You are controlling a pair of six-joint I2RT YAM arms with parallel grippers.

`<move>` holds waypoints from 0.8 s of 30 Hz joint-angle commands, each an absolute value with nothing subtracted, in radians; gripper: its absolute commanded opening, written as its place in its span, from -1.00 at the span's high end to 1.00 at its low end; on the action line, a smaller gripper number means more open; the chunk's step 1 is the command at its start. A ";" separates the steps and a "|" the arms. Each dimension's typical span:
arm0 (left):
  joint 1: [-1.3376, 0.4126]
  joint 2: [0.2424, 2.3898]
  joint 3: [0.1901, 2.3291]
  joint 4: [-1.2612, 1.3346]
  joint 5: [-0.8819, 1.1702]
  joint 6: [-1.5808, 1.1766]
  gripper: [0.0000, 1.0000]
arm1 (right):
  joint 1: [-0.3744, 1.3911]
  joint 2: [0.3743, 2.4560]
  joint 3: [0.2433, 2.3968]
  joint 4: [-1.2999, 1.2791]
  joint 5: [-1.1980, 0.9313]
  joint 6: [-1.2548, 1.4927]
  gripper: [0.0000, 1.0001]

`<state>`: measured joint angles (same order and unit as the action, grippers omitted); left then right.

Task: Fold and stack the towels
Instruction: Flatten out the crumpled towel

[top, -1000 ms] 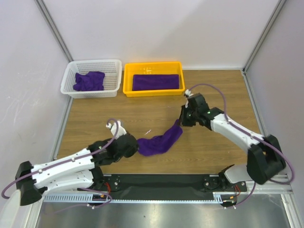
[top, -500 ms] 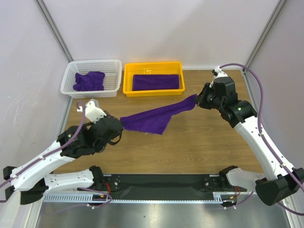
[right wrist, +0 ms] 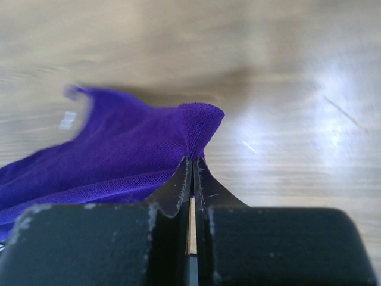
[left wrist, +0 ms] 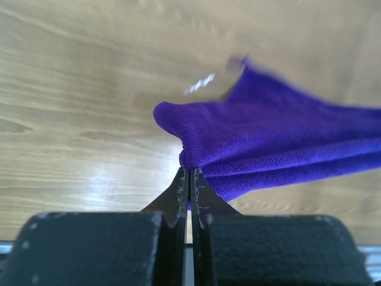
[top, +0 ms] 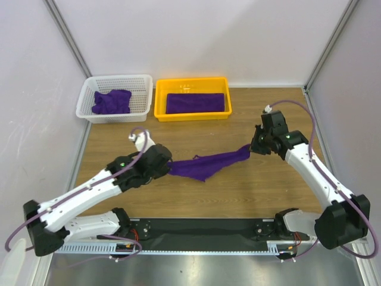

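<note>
Top external: arms angled inward, left pincer [top: 169, 168] and right pincer [top: 250, 148] clamp towel [top: 208, 164].

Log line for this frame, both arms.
left gripper: shut on held towel | right gripper: shut on its other end | held towel: strung between them | yellow tray: folded towel | white basket: crumpled towel

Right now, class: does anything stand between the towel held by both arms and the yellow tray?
Nothing visible does. The towel spans from the left fingers to the right fingers, both shut on it. Only bare table lies between it and the yellow tray beyond.
</note>
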<state>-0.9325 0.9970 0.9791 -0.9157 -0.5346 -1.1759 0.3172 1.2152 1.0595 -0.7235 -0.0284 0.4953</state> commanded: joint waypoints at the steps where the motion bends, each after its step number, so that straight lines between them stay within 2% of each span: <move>1: -0.922 1.049 0.936 -0.782 -0.413 -1.088 0.99 | 0.284 1.227 0.996 -0.660 0.008 0.476 1.00; 7: -0.920 1.196 0.910 -0.700 -0.338 -1.031 0.99 | 0.235 1.272 0.943 -0.574 0.012 0.457 1.00; 10: -0.922 1.252 0.914 -0.614 -0.237 -0.999 0.99 | 0.213 1.330 0.945 -0.522 0.012 0.439 1.00; 16: -0.922 1.414 0.946 -0.531 -0.152 -0.967 0.99 | 0.202 1.477 1.003 -0.356 -0.020 0.449 1.00; 22: -0.939 1.537 1.045 -0.571 -0.150 -0.870 0.99 | 0.201 1.678 1.152 -0.421 -0.040 0.420 0.99; 23: -0.939 1.545 1.052 -0.589 -0.176 -0.871 0.99 | 0.201 1.692 1.176 -0.442 -0.046 0.407 0.91; 24: -0.939 1.552 1.057 -0.598 -0.193 -0.874 0.99 | 0.201 1.703 1.205 -0.460 -0.049 0.403 0.63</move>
<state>-0.9337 1.5463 0.9989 -0.5812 -0.1642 -0.9211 0.2035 1.6825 1.1114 -0.4358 -0.0357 0.4427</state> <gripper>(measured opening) 0.010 0.104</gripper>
